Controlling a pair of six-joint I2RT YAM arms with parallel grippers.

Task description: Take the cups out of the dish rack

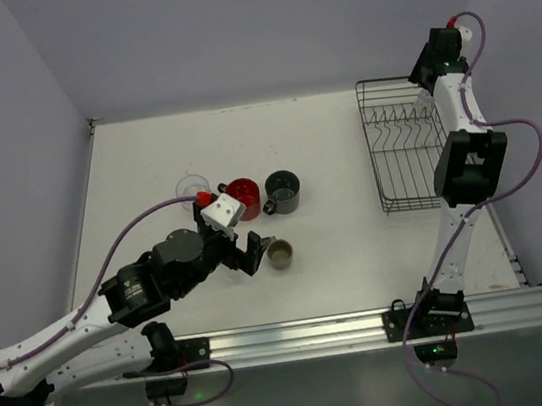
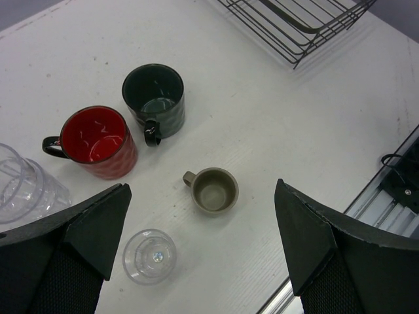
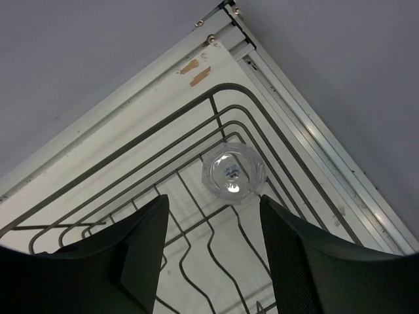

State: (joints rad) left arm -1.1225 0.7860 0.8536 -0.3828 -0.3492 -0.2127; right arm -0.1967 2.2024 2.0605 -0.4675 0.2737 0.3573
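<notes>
Several cups stand on the white table: a red mug (image 2: 98, 140), a dark grey-green mug (image 2: 155, 98), a small olive-tan mug (image 2: 213, 190) and two clear tumblers (image 2: 149, 255) (image 2: 26, 190). My left gripper (image 2: 203, 242) hangs open above them with nothing between its fingers; the olive-tan mug lies just ahead of it. From above, the left gripper (image 1: 236, 240) is beside the olive-tan mug (image 1: 280, 253). The black wire dish rack (image 1: 404, 144) stands at the right. One clear tumbler (image 3: 232, 173) sits in its far corner. My right gripper (image 3: 213, 229) hovers open above the rack, short of that tumbler.
The right arm (image 1: 462, 161) reaches over the rack's right side, close to the right wall. A metal rail (image 1: 369, 325) runs along the table's near edge. Upright tines (image 1: 407, 128) cross the rack's middle.
</notes>
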